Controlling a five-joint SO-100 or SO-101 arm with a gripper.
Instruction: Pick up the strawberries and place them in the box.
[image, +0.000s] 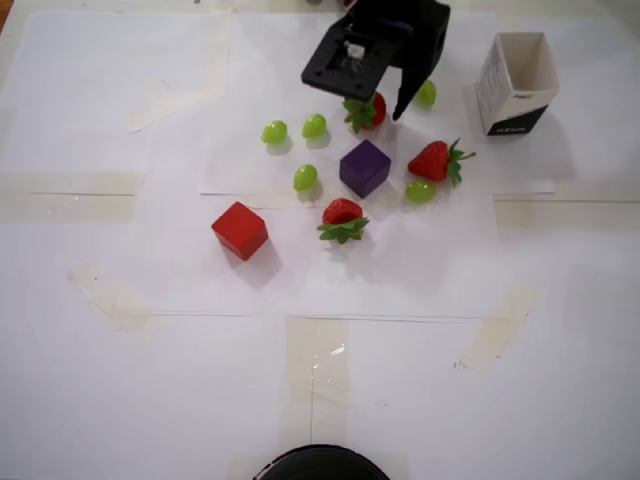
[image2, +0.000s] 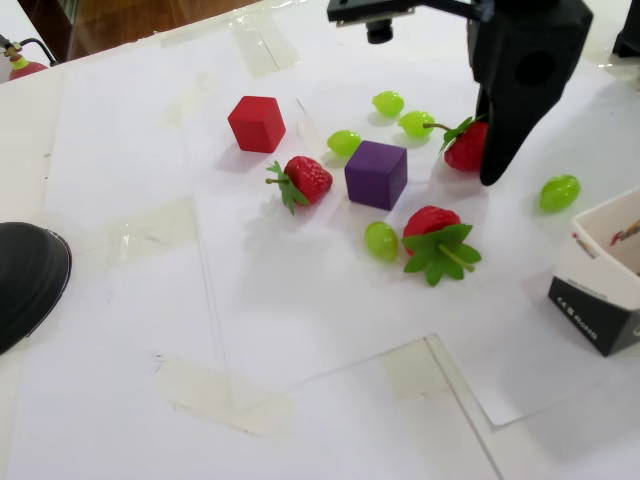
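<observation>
Three strawberries lie on the white paper. One strawberry (image: 366, 110) (image2: 463, 146) sits under my black gripper (image: 380, 112) (image2: 482, 165). One black finger (image: 404, 98) (image2: 503, 150) stands just right of it; the other finger is hidden under the gripper body, so I cannot tell if it is gripped. A second strawberry (image: 433, 161) (image2: 432, 226) lies near the purple cube (image: 364, 167) (image2: 376, 174). The third strawberry (image: 342, 217) (image2: 305, 179) lies below the cube in the overhead view. The white box (image: 519, 80) (image2: 603, 290) stands upright to the right, mouth open.
A red cube (image: 239, 230) (image2: 256, 123) sits to the left. Several green grapes are scattered around, one grape (image: 427, 93) (image2: 558, 192) between the gripper and the box. A dark round object (image2: 25, 280) lies at the table's edge.
</observation>
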